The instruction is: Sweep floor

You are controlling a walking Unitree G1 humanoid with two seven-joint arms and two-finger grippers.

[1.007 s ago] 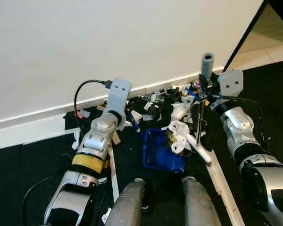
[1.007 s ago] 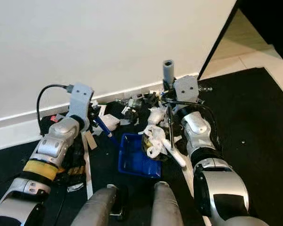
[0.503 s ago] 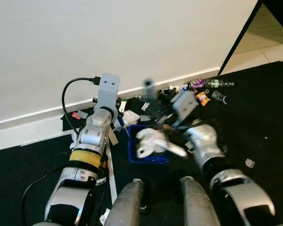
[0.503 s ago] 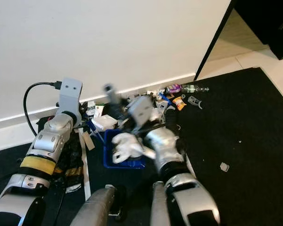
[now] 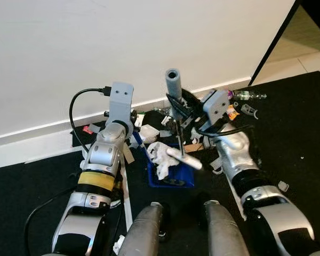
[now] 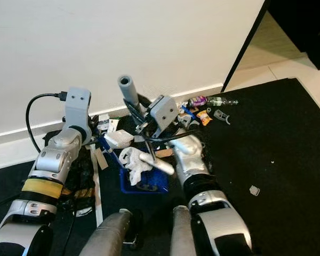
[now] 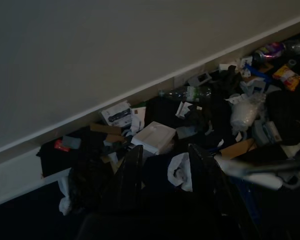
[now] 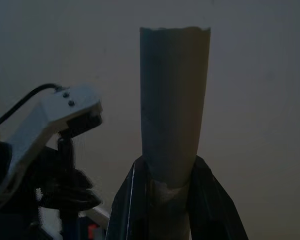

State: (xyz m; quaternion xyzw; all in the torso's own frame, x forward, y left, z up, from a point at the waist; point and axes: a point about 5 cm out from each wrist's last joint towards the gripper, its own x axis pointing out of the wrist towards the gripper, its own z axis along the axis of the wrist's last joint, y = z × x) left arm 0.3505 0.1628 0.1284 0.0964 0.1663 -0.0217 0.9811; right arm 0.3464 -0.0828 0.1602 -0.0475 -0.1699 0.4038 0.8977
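My right gripper is shut on the grey handle of a brush, seen close between its fingers. The thin shaft runs down to a white brush head lying over the blue dustpan. Crumpled white paper sits in the pan. My left gripper is shut on the pan's blue handle, by the wall. Litter of bottles, wrappers and boxes lies along the skirting board, also in the left wrist view.
A white wall with skirting board runs behind the litter. The floor is black, with a tiled doorway at the far right. A white tape strip and my own knees are near the bottom.
The right arm swung the brush left from beside the doorway to over the dustpan, and the white paper now lies in the pan. The camera and the left arm barely moved.
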